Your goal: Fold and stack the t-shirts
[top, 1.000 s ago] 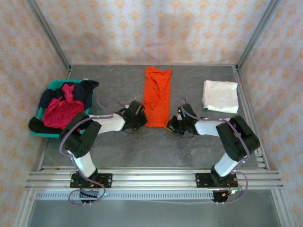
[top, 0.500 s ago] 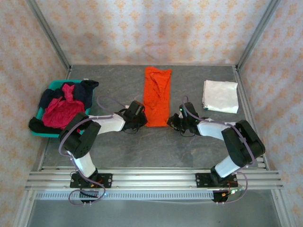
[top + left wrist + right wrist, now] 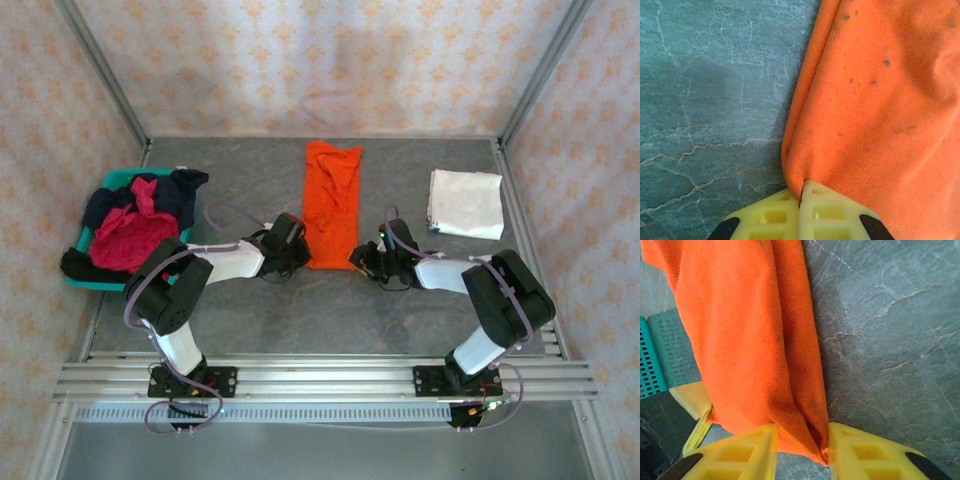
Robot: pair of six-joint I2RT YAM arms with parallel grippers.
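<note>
Right wrist, right gripper point(image 3: 802, 434) seemingly loose on orange t-shirt point(image 3: 740, 330), overhead, white t-shirt point(image 3: 466, 203)

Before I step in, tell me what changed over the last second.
The right arm swung its elbow outward, then partly back. The right gripper shifted slightly at the orange t-shirt's near right corner; its jaws stand apart around the cloth, grip uncertain. Unchanged: the left gripper shut on the near left corner, the white t-shirt, the basket.
</note>
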